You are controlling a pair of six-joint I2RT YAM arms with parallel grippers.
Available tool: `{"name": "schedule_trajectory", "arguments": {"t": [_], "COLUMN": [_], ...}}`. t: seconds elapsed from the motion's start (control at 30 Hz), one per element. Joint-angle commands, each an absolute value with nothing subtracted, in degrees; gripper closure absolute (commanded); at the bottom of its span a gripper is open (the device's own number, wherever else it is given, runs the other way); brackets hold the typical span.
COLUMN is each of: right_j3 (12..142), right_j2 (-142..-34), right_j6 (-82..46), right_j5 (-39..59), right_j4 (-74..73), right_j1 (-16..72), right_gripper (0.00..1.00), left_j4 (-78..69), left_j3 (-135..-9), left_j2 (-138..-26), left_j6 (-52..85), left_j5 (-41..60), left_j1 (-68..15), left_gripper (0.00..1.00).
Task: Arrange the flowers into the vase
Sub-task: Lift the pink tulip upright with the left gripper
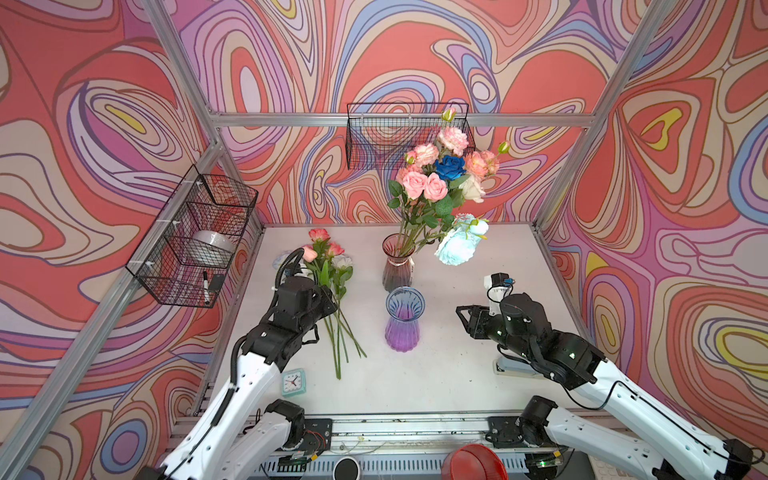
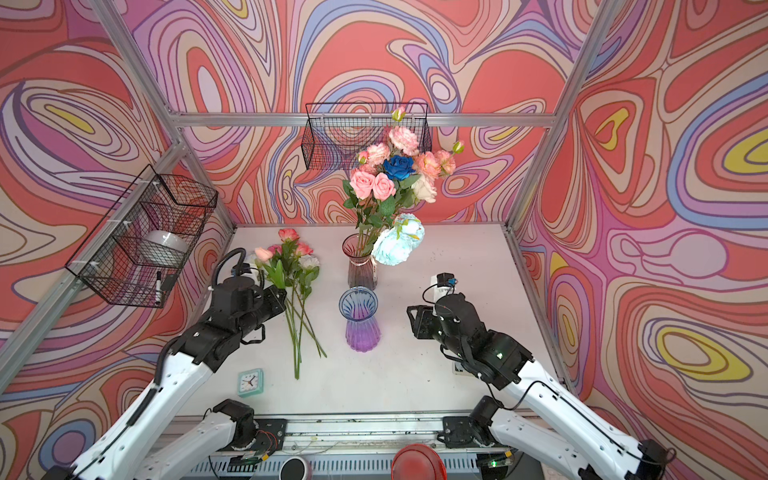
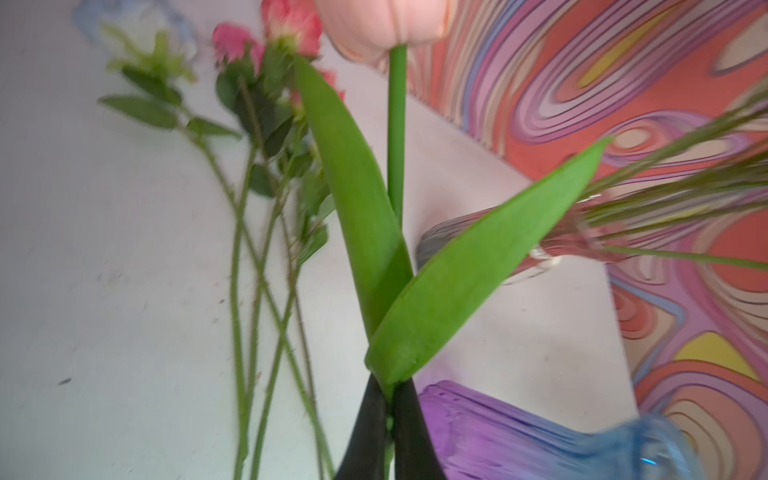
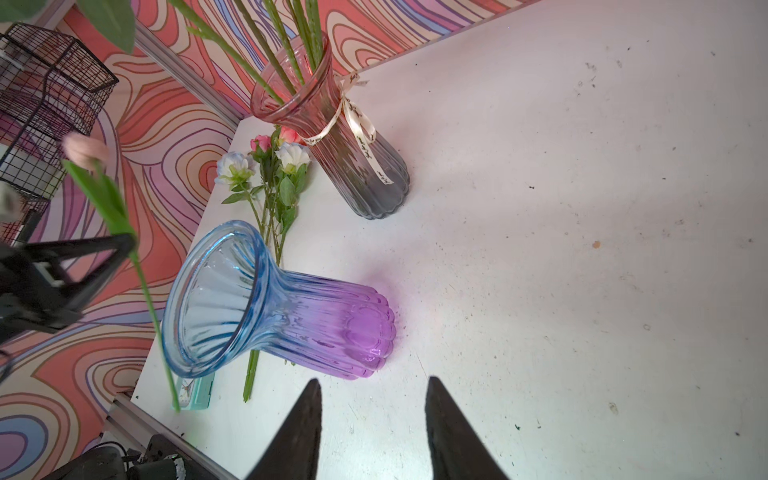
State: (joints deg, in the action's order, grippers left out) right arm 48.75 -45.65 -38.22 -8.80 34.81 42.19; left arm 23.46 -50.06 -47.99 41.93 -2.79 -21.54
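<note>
While left gripper is clamping a pink tulip aloft | pink vase is holding most flowers | loose stems are lying on table | right gripper is hovering part-open, empty.

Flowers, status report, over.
Left gripper shut on pink tulip stem; right gripper open, empty. Loose flowers lie on table; blue-purple vase empty. Nothing blocks its mouth.

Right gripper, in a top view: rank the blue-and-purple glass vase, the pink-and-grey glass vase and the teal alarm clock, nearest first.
1. Blue-and-purple glass vase, centre, beside the right gripper.
2. Pink-and-grey glass vase, behind it.
3. Teal alarm clock, front left.
</note>
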Motion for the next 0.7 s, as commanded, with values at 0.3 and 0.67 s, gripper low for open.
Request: {"name": "schedule_trajectory", "arguments": {"t": [0.3, 0.67], "right_j3": [50.90, 51.77], "right_j2": [-44.76, -45.35], "right_j6": [-38.84, -39.67], "right_j5": [-10.81, -11.53], "right_j4": [37.35, 38.73], "right_j1": [42.53, 42.53], "right_gripper": [0.58, 0.58], "left_j4": [-12.30, -33.78], "left_j3": [-64.03, -52.89], "left_j2": [-55.97, -67.40], "left_j6": [27.84, 29.16], "left_j5": [-7.16, -7.37], "left_j1": [-39.02, -41.67], "left_gripper": [1.00, 1.00]}}
